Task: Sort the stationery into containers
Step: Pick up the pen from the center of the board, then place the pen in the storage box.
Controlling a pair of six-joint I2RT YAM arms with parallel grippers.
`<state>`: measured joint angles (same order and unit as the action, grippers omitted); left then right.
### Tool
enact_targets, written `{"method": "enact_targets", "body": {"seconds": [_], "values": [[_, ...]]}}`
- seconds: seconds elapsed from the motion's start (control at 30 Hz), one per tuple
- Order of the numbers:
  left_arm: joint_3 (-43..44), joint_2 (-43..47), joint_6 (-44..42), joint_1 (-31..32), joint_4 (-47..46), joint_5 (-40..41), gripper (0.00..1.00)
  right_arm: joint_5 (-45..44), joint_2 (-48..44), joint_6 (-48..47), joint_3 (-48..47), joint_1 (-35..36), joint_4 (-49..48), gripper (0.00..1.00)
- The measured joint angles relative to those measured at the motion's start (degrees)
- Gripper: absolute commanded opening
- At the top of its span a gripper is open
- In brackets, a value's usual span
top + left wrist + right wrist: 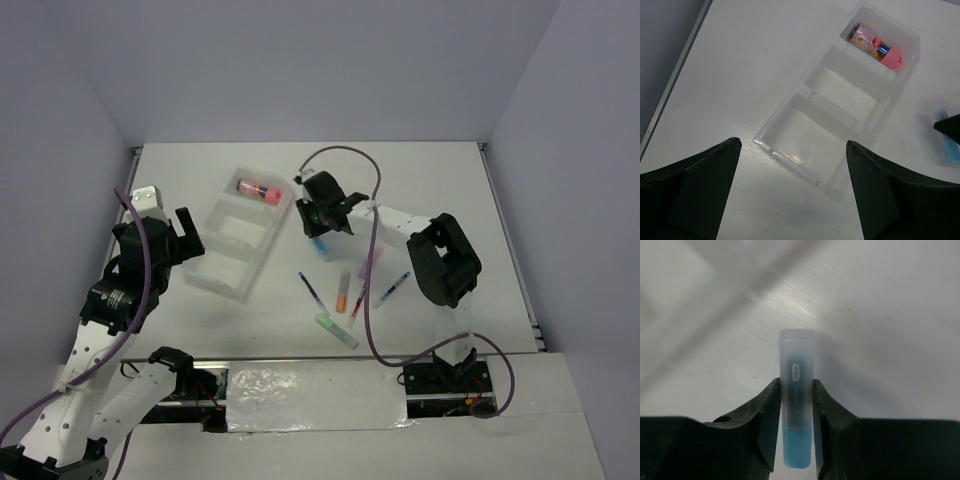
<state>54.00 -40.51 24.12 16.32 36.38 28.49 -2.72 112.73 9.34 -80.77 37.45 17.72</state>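
Right tool (796, 390) is clamped on the blue highlighter (797, 360), just right of the clear tray (232, 270). Left tool (183, 238) is spread wide, nothing in it, by the tray's near end. The pink tube (258, 189) sits in the far compartment, other pens and highlighters (341, 293) lying loose on the surface (440, 180).

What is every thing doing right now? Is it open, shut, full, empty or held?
left claw: open, empty
right claw: shut on the blue highlighter
blue highlighter: pinched in the right claw
tray: far compartment holds the pink tube, other two empty
pink tube: lying in the tray
orange highlighter: loose on the table
green highlighter: loose on the table
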Motion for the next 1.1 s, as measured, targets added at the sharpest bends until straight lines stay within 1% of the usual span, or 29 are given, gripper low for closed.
{"method": "enact_targets", "body": {"seconds": [0.1, 0.13, 0.27, 0.37, 0.4, 0.43, 0.5, 0.57, 0.63, 0.7, 0.73, 0.77, 0.87, 0.93, 0.97, 1.1], "values": [[0.0, 0.0, 0.0, 0.0, 0.0, 0.0, 0.99, 6.62, 0.76, -5.88, -6.75, 2.99, -1.49, 0.08], [0.0, 0.0, 0.0, 0.0, 0.0, 0.0, 0.99, 9.09, 2.12, -7.76, -11.37, 3.76, -1.27, 0.09], [0.0, -0.02, -0.02, -0.02, 0.0, 0.02, 0.99, 13.75, 8.35, -12.22, -26.77, 5.25, -2.1, 0.11], [0.0, -0.02, -0.02, -0.02, 0.0, 0.07, 0.99, 15.45, 13.27, -14.19, -35.26, 6.03, -0.98, 0.17], [0.0, 0.0, -0.02, -0.02, 0.0, 0.09, 0.99, 15.85, 15.54, -14.62, -38.49, 6.25, -0.31, 0.22], [0.0, 0.0, -0.02, -0.02, 0.0, 0.09, 0.99, 16.24, 17.99, -15.02, -41.92, 6.47, 0.31, 0.24], [0.0, 0.0, -0.02, -0.02, 0.0, 0.11, 0.99, 16.92, 21.16, -15.3, -45.24, 6.88, 0.63, 0.29], [0.0, 0.0, -0.02, -0.02, 0.0, 0.13, 0.99, 17.59, 22.69, -15.45, -45.59, 7.39, 1.18, 0.34], [0.0, 0.04, -0.02, -0.02, 0.0, 0.13, 0.99, 18.36, 23.61, -15.45, -45.53, 7.93, 1.73, 0.45], [0.0, 0.17, -0.02, -0.04, 0.0, 0.13, 0.99, 18.84, 23.67, -15.02, -45.27, 8.39, 2.12, 0.7], [0.0, 0.26, -0.02, -0.04, 0.0, 0.13, 0.99, 19.08, 23.63, -14.67, -45.27, 8.59, 1.92, 0.89], [0.0, 0.28, -0.02, -0.04, 0.0, 0.15, 0.99, 19.08, 23.43, -14.36, -44.83, 8.7, 1.27, 1.0], [0.0, 0.37, -0.02, -0.04, 0.0, 0.15, 0.99, 17.86, 20.52, -13.62, -39.43, 8.9, -0.33, 1.0], [0.0, 0.37, -0.04, -0.04, 0.0, 0.13, 0.99, 13.75, 15.47, -10.97, -31.41, 8.87, -1.49, 1.0], [0.0, 0.37, -0.04, -0.04, 0.0, 0.13, 0.99, 10.84, 12.44, -8.79, -27.28, 8.72, -1.44, 1.0], [0.0, 0.35, -0.11, -0.07, -0.02, -0.09, 0.99, -6.67, -1.57, 4.85, -12.94, 6.38, 2.67, 1.0]]}}
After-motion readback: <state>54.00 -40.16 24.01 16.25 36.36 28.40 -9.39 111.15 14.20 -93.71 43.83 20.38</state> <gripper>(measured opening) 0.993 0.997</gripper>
